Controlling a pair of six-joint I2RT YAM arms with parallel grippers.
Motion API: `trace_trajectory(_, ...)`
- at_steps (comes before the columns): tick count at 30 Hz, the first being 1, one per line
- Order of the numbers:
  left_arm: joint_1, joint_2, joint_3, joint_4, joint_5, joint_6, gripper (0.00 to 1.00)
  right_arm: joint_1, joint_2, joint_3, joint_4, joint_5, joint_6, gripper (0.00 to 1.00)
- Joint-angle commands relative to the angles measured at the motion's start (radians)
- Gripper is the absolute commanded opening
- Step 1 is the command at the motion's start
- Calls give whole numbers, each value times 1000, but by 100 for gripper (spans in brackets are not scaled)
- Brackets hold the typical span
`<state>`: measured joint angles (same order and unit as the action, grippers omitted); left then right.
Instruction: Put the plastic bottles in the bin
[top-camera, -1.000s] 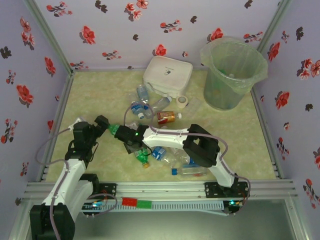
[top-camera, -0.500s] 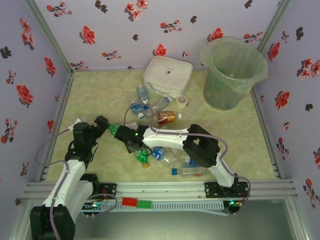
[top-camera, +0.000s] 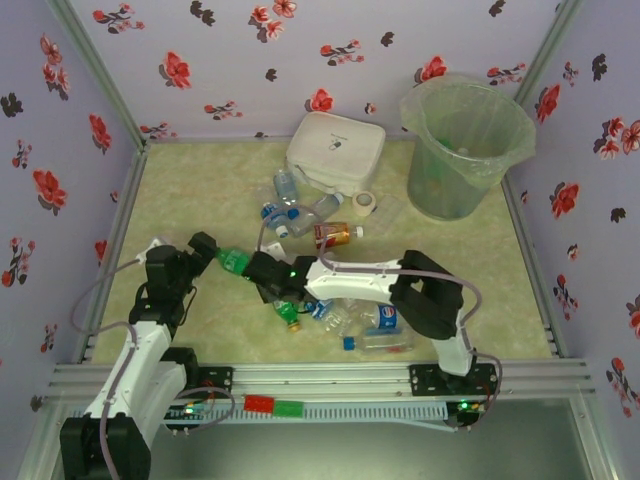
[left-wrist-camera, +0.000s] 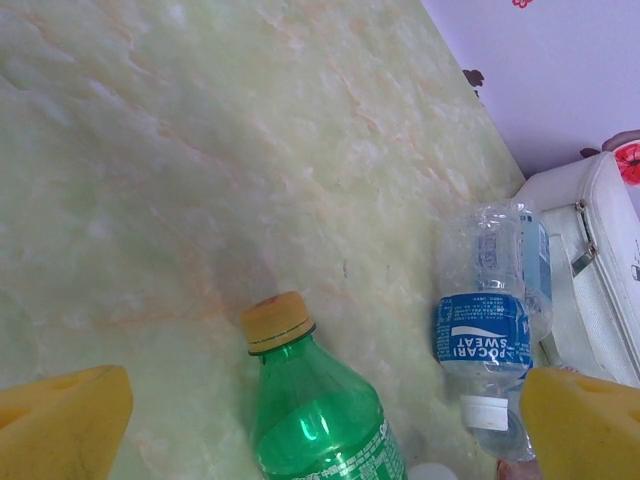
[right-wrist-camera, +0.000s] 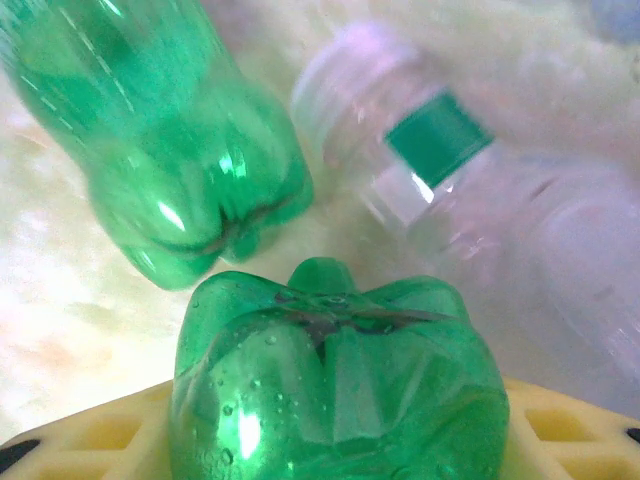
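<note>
right gripper (right-wrist-camera: 332, 432) clamped on green bottle (right-wrist-camera: 335, 365) at its base, another green bottle (right-wrist-camera: 160, 130) just ahead, left gripper (left-wrist-camera: 320, 420) wide open

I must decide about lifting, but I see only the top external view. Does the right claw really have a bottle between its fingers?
Observer: Yes. In the right wrist view, a green bottle sits base-first between the yellow fingers of the right claw, against both.
Operator: What lies just beyond it?
Observer: A second green bottle and a clear bottle with a green label, both lying down.
Operator: And the other arm?
Observer: The left claw is open; a yellow-capped green bottle lies on the table beyond its fingers, with nothing between them.
</note>
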<state>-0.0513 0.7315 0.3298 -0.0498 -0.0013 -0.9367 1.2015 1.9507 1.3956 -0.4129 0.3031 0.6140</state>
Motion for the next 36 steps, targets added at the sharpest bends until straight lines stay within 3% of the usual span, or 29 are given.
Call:
trace_trajectory(1, 8, -4, 43, -2, 20, 11, 100, -47, -132, -44, 198, -76, -43, 53)
trace_trajectory(8, 2, 33, 87, 82, 88, 26, 100, -263, -251, -67, 417, -362, -54, 52)
trace_trajectory(16, -116, 115, 132, 175, 112, 70, 100, -549, -332, 83, 364, -444, -171, 52)
trace_trajectory(25, -304, 294, 288, 142, 109, 263, 100, -823, -405, 317, 172, -245, -413, 53)
trace_trajectory(33, -444, 466, 437, 19, 108, 423, 100, -977, -348, 448, 142, 70, -565, 52)
trace_trajectory(36, -473, 503, 461, -32, 102, 454, 100, -1033, -293, 469, 117, 130, -566, 52)
